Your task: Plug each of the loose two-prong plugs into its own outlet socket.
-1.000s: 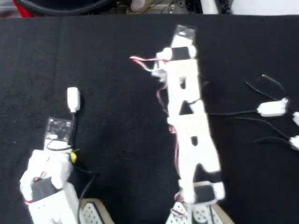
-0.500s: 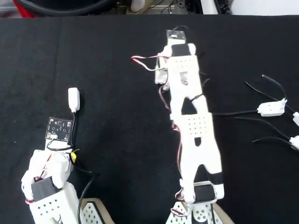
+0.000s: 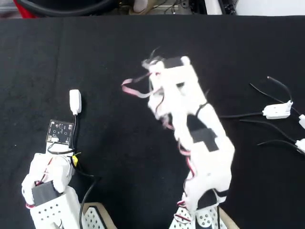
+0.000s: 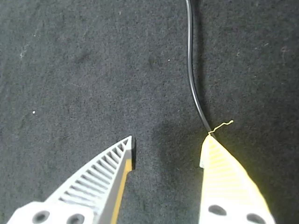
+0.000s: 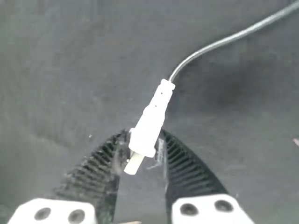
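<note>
High view has a loose white plug (image 3: 74,101) lying on the black table (image 3: 119,143) at the left, just ahead of the left gripper (image 4: 168,140), whose fingers stand apart beside a black cord (image 4: 190,70). At centre, the right gripper (image 5: 144,140) pinches a 2nd white plug (image 5: 150,116) by its body. Near the right edge lie 3 small white pieces (image 3: 277,110) with black wires, possibly the sockets.

We see right arm (image 3: 205,143) retract from the far side and swing left; right gripper (image 5: 142,140), clamped on white plug (image 5: 152,116), comes back with it.
</note>
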Robot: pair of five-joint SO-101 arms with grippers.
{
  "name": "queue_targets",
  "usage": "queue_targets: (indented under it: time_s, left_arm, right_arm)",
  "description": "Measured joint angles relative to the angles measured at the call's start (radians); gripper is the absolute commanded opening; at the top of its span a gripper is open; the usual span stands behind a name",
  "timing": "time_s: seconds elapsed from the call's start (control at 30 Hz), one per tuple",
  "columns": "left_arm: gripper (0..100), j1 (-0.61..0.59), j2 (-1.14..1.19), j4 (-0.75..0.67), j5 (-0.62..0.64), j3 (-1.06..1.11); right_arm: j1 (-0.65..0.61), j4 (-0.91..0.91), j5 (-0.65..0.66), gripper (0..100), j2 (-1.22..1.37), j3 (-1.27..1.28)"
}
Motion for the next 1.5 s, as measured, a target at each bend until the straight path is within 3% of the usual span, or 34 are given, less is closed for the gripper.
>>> queue_targets:
  time_s: [0.27,0.43,0.8,1.13,1.33,1.5]
  left_arm:
    - [24,0.0,0.0,0.0,0.0,0.0]
    - [24,0.0,0.0,0.0,0.0,0.0]
    - [24,0.0,0.0,0.0,-0.003,0.0]
    - [24,0.0,0.0,0.021,-0.04,0.0]
    - [24,0.0,0.0,0.021,-0.04,0.0]
    - [24,0.0,0.0,0.021,-0.04,0.0]
  right_arm:
    - [-0.054,-0.287,0.336,5.7,-0.29,0.535]
    - [-0.054,-0.321,0.436,5.7,-0.358,0.651]
    - [-0.078,-0.322,0.443,5.7,-0.359,0.649]
    - [-0.153,-0.322,0.356,5.9,-0.359,0.634]
    - [-0.153,-0.285,0.356,20.8,-0.359,0.634]
    - [-0.153,-0.259,0.356,19.1,-0.359,0.634]
